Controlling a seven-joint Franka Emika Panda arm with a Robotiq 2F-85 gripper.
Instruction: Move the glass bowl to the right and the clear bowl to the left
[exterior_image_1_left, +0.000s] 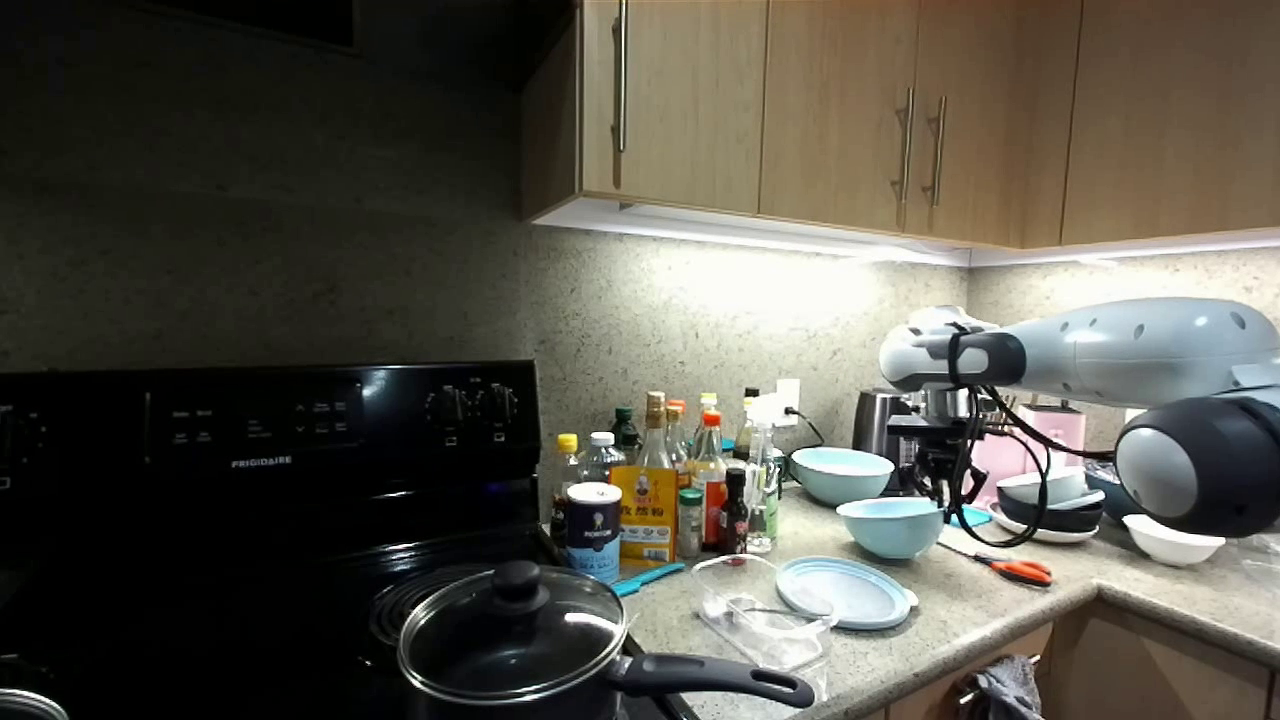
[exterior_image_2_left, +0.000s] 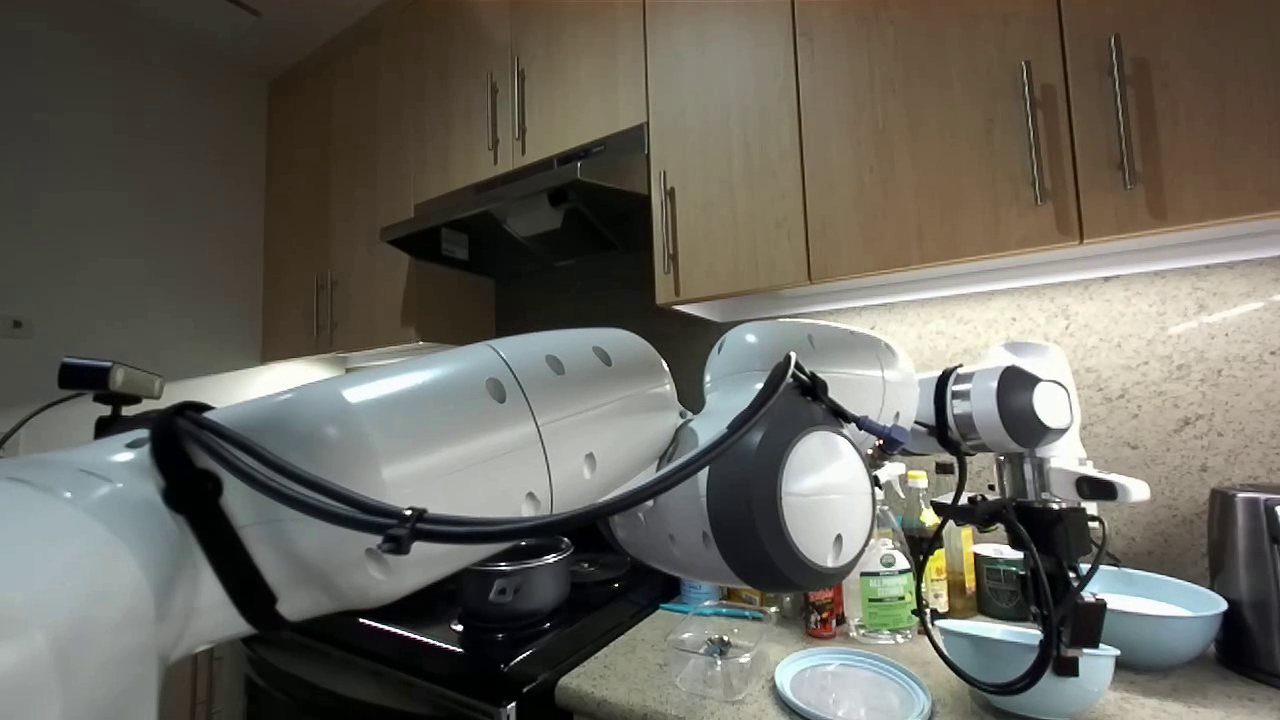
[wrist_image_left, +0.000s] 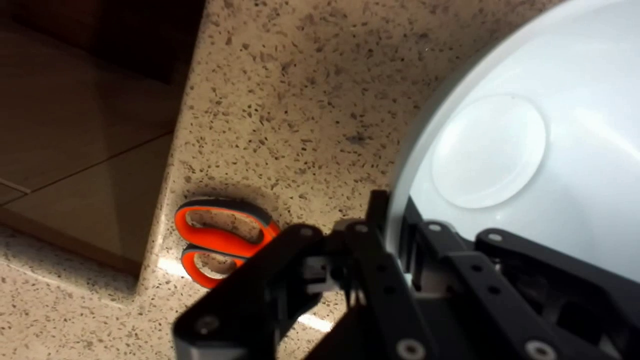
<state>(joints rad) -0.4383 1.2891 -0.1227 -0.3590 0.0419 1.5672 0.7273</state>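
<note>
Lidded pan (exterior_image_1_left: 515, 640), speckled counter (exterior_image_1_left: 960, 612), wooden cabinets (exterior_image_1_left: 840, 110)

Wrist view close, facing down; both exterior views face cabinets (exterior_image_1_left: 670, 100) (counter (exterior_image_1_left: 955, 602) shared).

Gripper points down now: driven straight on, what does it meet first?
The light-blue bowl, most likely: the gripper is closed on its rim, so moving down would probably press against the bowl's wall. The countertop lies below; depth is unclear.

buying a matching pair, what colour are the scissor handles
Orange with dark grey edging; the scissor handles show best in the wrist view.
</note>
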